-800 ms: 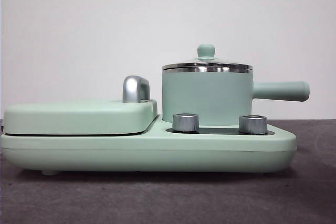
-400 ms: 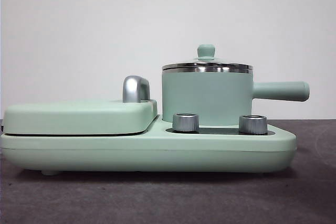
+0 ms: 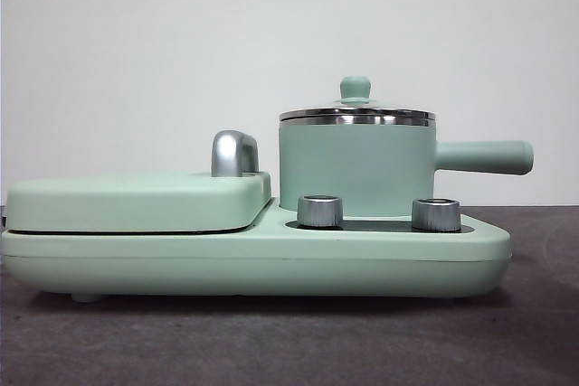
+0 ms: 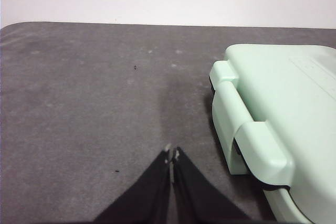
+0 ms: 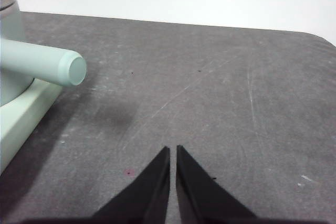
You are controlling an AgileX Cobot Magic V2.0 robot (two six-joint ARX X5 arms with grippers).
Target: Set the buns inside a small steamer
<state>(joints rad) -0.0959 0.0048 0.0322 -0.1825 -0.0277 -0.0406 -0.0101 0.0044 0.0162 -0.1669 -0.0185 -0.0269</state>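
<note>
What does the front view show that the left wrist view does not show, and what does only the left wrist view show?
Only the front view shows the small steamer with its lid on, its long handle, and two steel knobs. Only the left wrist view shows the left gripper, jaws together and holding nothing, above the grey table. Both show the flat green griddle lid. No buns appear in either.

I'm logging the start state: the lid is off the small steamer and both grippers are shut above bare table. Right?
Not quite. The front view shows the glass lid sitting on the small steamer. The rest holds: the left gripper and right gripper are shut above bare table.
</note>
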